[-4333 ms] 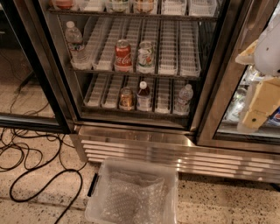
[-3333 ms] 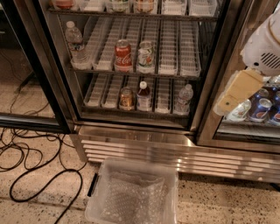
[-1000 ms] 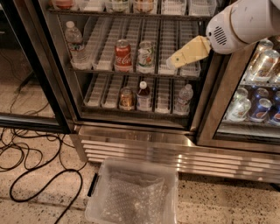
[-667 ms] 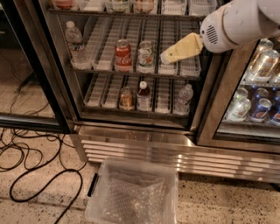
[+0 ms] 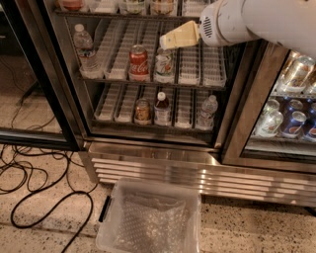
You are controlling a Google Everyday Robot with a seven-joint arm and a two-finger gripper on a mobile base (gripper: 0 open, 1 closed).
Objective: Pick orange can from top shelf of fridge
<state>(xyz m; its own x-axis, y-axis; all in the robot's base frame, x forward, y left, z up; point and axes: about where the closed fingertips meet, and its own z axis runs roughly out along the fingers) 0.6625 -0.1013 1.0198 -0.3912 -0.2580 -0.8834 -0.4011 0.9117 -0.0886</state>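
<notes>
Seen from my remote station: the robot's gripper (image 5: 168, 41) hangs in the open doorway of the fridge (image 5: 153, 159), its cream tip pointing left, level with the gap between the top shelf (image 5: 123, 16) and the rack below. Whether it is open or closed, I cannot tell from this angle.

The orange can (image 5: 163, 6) stands on the top shelf at the upper edge of the view. Only its lower part shows, so I read it as upright, with its long axis vertical. It lies above the gripper's tip and close to it, with the front bar of the rack between them in height.

Directly beneath the tip, on the middle rack, stand a red cola can (image 5: 138, 62) and a pale can (image 5: 164, 64); neither is my target.

My judgement: the reach is not yet made. The tip must rise above the rack's front bar and then go inward, meeting the can from its side. The risk I see is clipping that bar, or nudging a neighbour on the same shelf.
</notes>
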